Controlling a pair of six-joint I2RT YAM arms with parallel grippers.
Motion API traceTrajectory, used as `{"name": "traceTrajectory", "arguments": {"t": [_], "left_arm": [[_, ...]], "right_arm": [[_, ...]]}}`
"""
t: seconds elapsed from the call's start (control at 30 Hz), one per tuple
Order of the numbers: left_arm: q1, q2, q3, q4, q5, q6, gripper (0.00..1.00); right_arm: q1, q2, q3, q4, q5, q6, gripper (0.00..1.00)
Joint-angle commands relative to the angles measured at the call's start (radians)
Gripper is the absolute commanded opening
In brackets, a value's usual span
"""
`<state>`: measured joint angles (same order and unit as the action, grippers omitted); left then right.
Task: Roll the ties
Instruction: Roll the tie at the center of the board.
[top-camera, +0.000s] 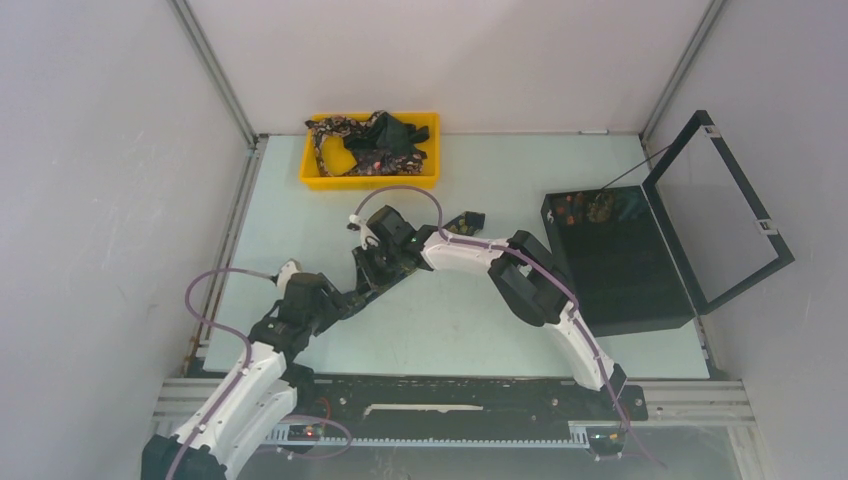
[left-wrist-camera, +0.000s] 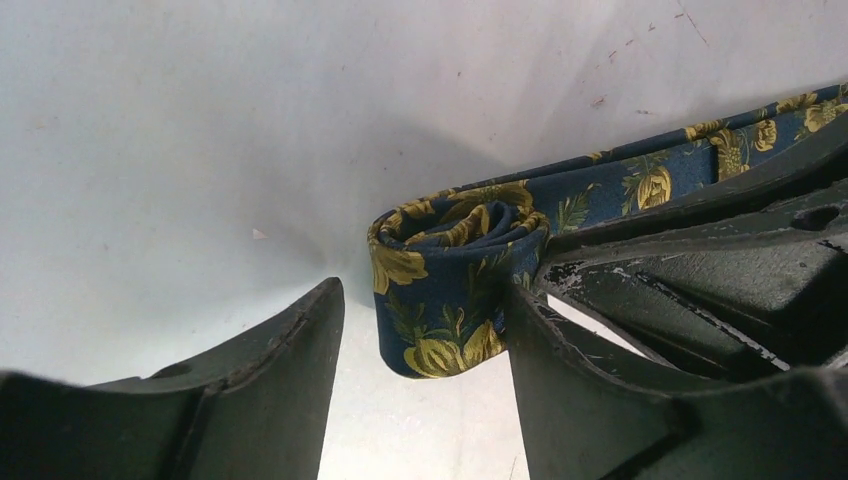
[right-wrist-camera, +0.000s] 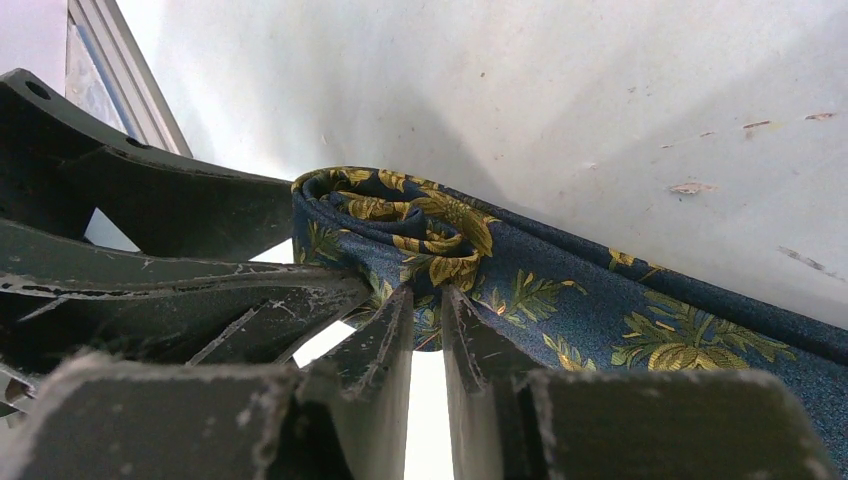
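A navy tie with a gold floral pattern (left-wrist-camera: 450, 290) lies on the table, one end wound into a small loose roll (right-wrist-camera: 400, 215). Its flat tail runs off to the right in both wrist views. My right gripper (right-wrist-camera: 428, 292) is shut on the near wall of the roll, pinching the fabric. My left gripper (left-wrist-camera: 425, 300) is open around the roll, with its right finger (left-wrist-camera: 560, 370) touching the roll and the left one apart. In the top view both grippers meet mid-table, the left (top-camera: 357, 285) and the right (top-camera: 383, 258), and hide the roll.
A yellow tray (top-camera: 370, 181) at the back holds several loose ties (top-camera: 375, 140). A black hinged box (top-camera: 620, 265) stands open at the right, with small rolled ties (top-camera: 590, 207) along its far edge. The metal frame rail runs along the left edge.
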<state>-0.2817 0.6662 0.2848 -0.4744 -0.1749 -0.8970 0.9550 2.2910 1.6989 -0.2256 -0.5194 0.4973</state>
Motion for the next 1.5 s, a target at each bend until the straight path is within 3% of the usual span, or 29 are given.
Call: {"name": "traceTrajectory", "arguments": {"t": [0.0, 0.47, 0.9, 1.2, 1.47], "left_arm": [[0.009, 0.023, -0.017, 0.077, 0.032, 0.023, 0.65], [0.012, 0.126, -0.051, 0.204, 0.064, 0.017, 0.52], [0.012, 0.097, -0.016, 0.148, 0.025, -0.006, 0.19], [0.011, 0.079, -0.007, 0.133, 0.026, -0.006, 0.15], [0.012, 0.057, 0.019, 0.091, 0.014, 0.008, 0.12]], "right_arm": [[-0.001, 0.013, 0.000, 0.034, -0.002, -0.002, 0.20], [-0.005, 0.026, 0.008, 0.035, -0.007, -0.001, 0.20], [-0.041, -0.011, 0.078, 0.002, -0.002, -0.006, 0.21], [-0.104, 0.074, 0.143, -0.042, 0.041, 0.014, 0.22], [-0.111, 0.059, 0.052, -0.090, 0.142, 0.030, 0.20]]}}
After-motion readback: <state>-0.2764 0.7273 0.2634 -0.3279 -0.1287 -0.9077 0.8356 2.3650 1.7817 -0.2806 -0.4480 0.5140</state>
